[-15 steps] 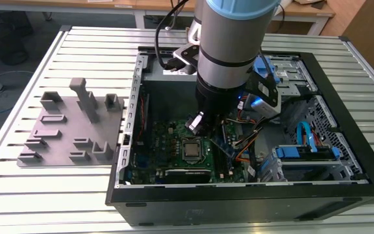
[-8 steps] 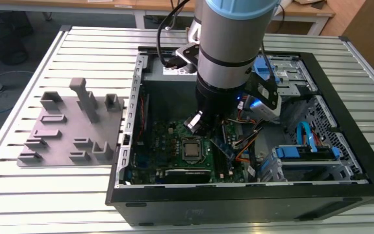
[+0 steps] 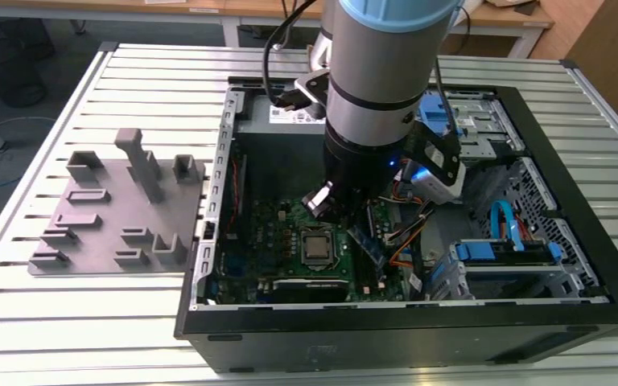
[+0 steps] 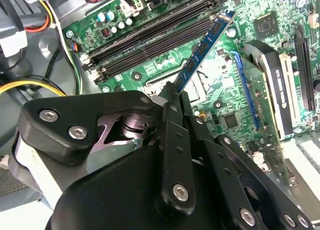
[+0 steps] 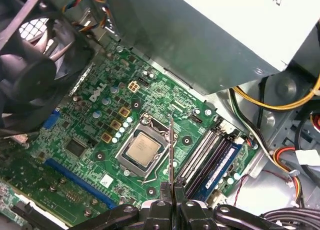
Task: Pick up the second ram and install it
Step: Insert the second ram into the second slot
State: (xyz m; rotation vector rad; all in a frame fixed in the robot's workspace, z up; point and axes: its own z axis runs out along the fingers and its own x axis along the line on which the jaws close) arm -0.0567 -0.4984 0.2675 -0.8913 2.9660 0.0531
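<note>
My gripper (image 4: pixel 174 99) is shut on the second ram (image 4: pixel 202 48), a thin dark stick with a blue-green edge that juts out from between the fingers. In the first wrist view the ram (image 5: pixel 171 150) appears edge-on as a narrow line rising from the gripper (image 5: pixel 172 189). It hangs above the motherboard, over the edge of the processor socket and a little to the side of the memory slots (image 5: pixel 209 157), touching none of them. In the exterior view the gripper (image 3: pixel 325 203) is down inside the open computer case (image 3: pixel 395 318), just above the processor (image 3: pixel 317 244).
A grey plastic tray (image 3: pixel 116 209) with upright posts lies at the exterior view's left of the case. Inside the case there are a fan (image 5: pixel 30 75), the power supply box (image 5: pixel 210 35), loose coloured cables (image 5: pixel 270 108), an expansion card (image 4: pixel 272 90) and blue drive brackets (image 3: pixel 502 249).
</note>
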